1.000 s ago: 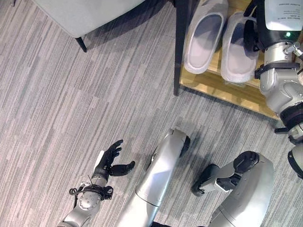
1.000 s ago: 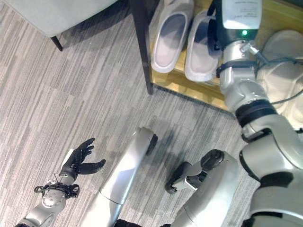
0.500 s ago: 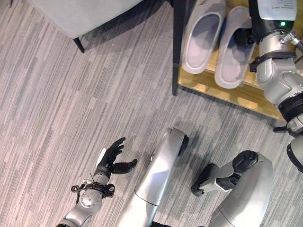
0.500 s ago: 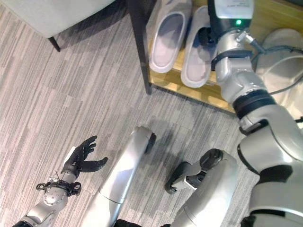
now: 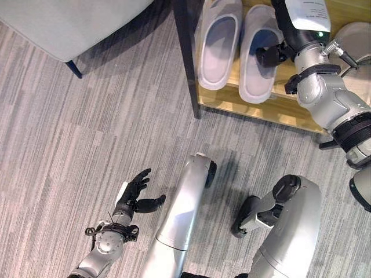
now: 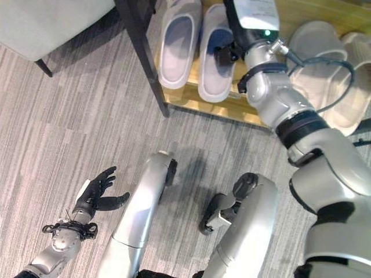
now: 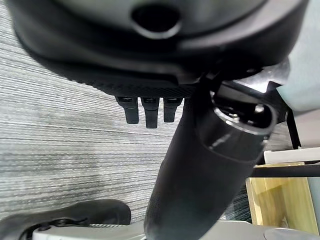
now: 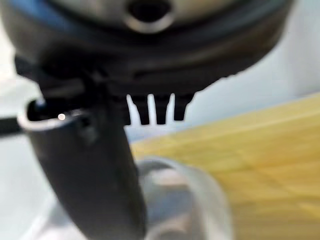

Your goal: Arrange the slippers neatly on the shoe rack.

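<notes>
Left eye view has the two pale slippers (image 5: 239, 49) side by side on the wooden shoe rack (image 5: 272, 107), my right hand (image 5: 271, 53) at the nearer one, fingers unclear; they look light, soft foam, best gripped at the rim, left hand (image 5: 134, 194) open.

Home entryway: shoe rack (image 5: 272, 107), carpet (image 5: 69, 145)
</notes>
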